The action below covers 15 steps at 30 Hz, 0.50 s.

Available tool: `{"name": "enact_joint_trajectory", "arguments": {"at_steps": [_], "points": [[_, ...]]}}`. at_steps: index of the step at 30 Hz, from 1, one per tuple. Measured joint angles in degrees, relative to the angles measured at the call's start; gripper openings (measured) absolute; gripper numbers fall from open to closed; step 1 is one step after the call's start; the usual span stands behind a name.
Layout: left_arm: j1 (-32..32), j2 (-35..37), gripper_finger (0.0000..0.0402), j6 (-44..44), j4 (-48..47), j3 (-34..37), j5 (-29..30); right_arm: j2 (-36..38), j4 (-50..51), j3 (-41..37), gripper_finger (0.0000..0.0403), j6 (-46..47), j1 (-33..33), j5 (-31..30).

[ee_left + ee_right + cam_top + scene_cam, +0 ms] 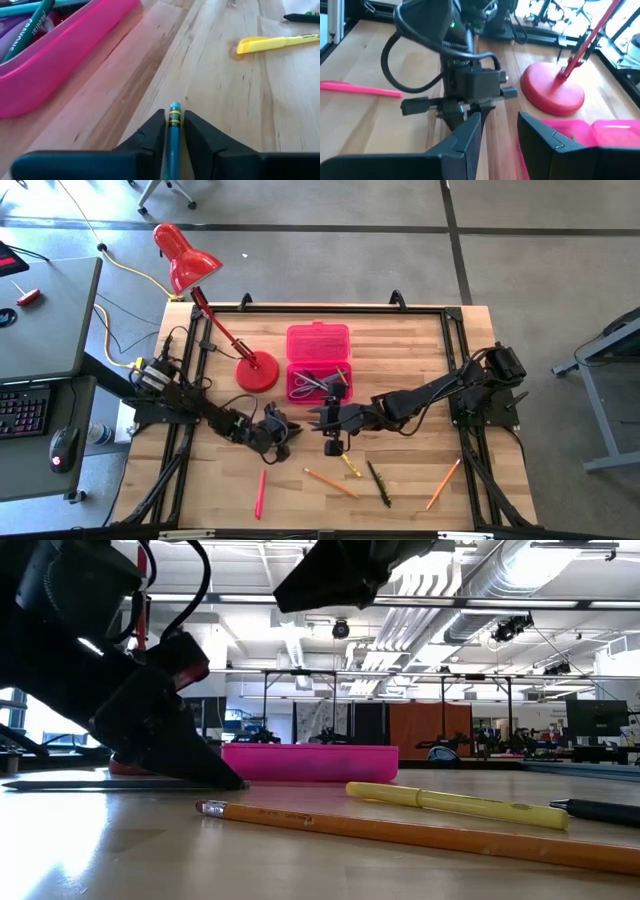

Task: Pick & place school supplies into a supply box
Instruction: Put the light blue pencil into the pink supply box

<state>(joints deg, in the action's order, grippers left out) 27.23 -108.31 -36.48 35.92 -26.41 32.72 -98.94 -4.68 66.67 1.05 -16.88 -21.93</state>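
Note:
The supply box [318,365] is a pink case lying open at the table's far middle, and scissors and pencils [30,25] lie in its tray. My left gripper [288,436] is low over the wood, just near of the box, part open around a teal pencil [174,120]. My right gripper [500,132] hovers open and empty beside it, to the right and higher up. Loose on the near table lie a pink pen [260,493], an orange pencil [330,482], a yellow highlighter [275,42], a dark pen [380,485] and another orange pencil [443,483]. My left gripper has its two fingers either side of the teal pencil, at the banded ferrule [174,125] just behind the eraser. The pencil lies along the fingers, and its eraser tip [174,106] sticks out past them. The fingers slant down toward the wood. Whether the eraser touches the table I cannot tell.
A red desk lamp stands with its round base [256,372] just left of the box, its arm leaning toward the far left. Black frame rails [455,350] run round the tabletop. Bare wood [225,110] lies between my left gripper and the highlighter.

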Motion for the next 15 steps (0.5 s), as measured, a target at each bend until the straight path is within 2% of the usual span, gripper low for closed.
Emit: {"name": "enact_joint_trajectory", "arguments": {"at_steps": [5,8,11,15], "points": [[-1.16,-0.18,0.0157,2.01,0.82,-0.47,0.78,0.00,-1.81,0.00,0.0108,-1.91,0.00,0.02],[-2.87,-0.16,0.0165,3.08,0.44,-1.16,-0.44,0.00,-2.75,0.00,0.0108,-3.20,0.00,0.02],[-4.46,-0.16,0.0146,4.68,0.16,-1.39,-0.97,0.00,-3.22,0.00,0.0108,-3.17,0.00,0.02],[-6.05,-0.57,0.0085,4.31,0.30,-1.31,-2.98,0.00,-3.30,0.00,0.0108,-3.12,0.00,0.02]]}}
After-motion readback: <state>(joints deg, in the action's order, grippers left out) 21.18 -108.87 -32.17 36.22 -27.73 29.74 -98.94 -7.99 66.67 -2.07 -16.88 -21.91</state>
